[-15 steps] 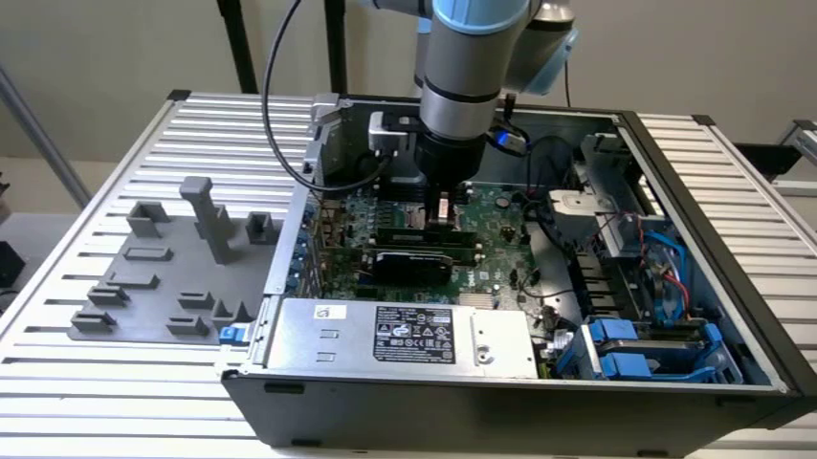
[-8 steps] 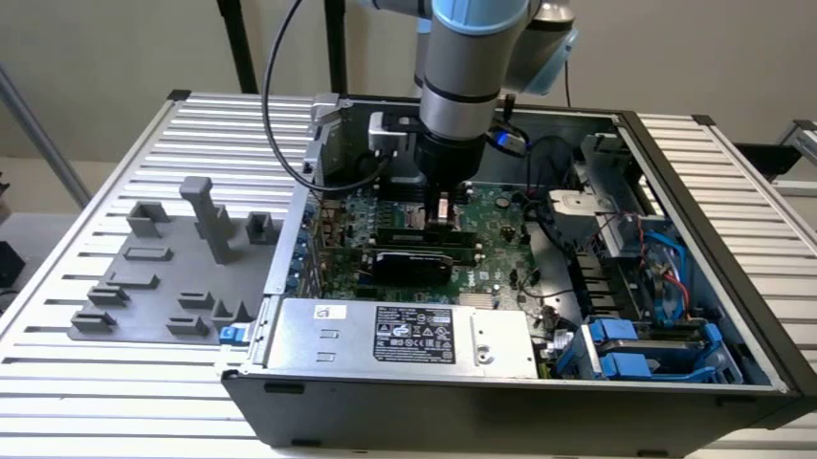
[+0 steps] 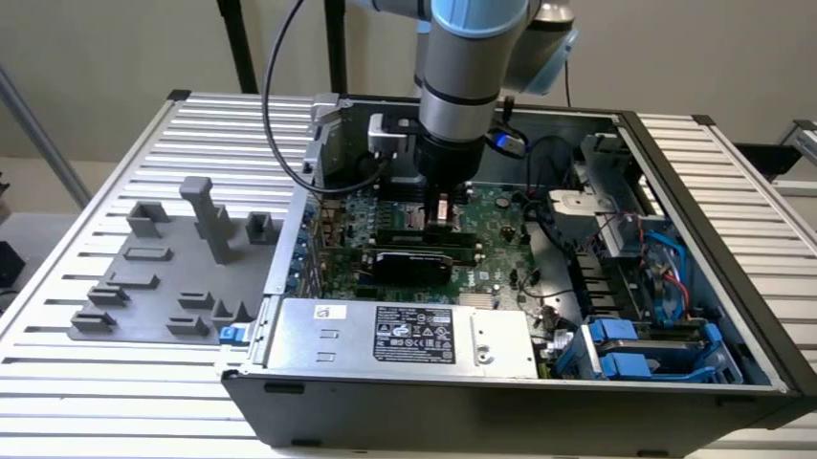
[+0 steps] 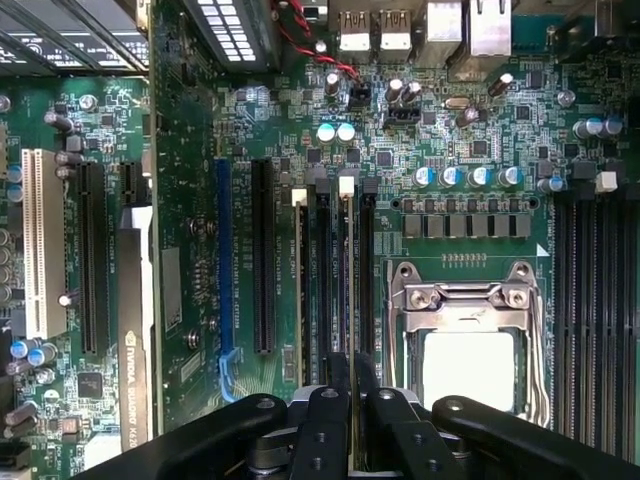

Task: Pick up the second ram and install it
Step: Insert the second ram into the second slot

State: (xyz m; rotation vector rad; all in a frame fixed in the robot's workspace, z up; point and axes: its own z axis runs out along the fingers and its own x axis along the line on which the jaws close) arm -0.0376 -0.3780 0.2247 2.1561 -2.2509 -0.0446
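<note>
Legible markings: one brand name, otherwise nothing readable.
Graphics card (image 4: 135, 330) in the wrist view carries white lettering "NVIDIA QUADRO". Power supply label (image 3: 415, 337) in the exterior view bears print and certification symbols too small to read. Motherboard (image 4: 440, 130) silkscreen cannot be read.

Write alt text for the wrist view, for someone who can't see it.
The pincer holds the second ram edge-on, down among the black memory slots of a green motherboard. Beside them sits the metal CPU socket, with small capacitors above it.

One gripper (image 4: 352, 375), one second ram (image 4: 347, 270)
</note>
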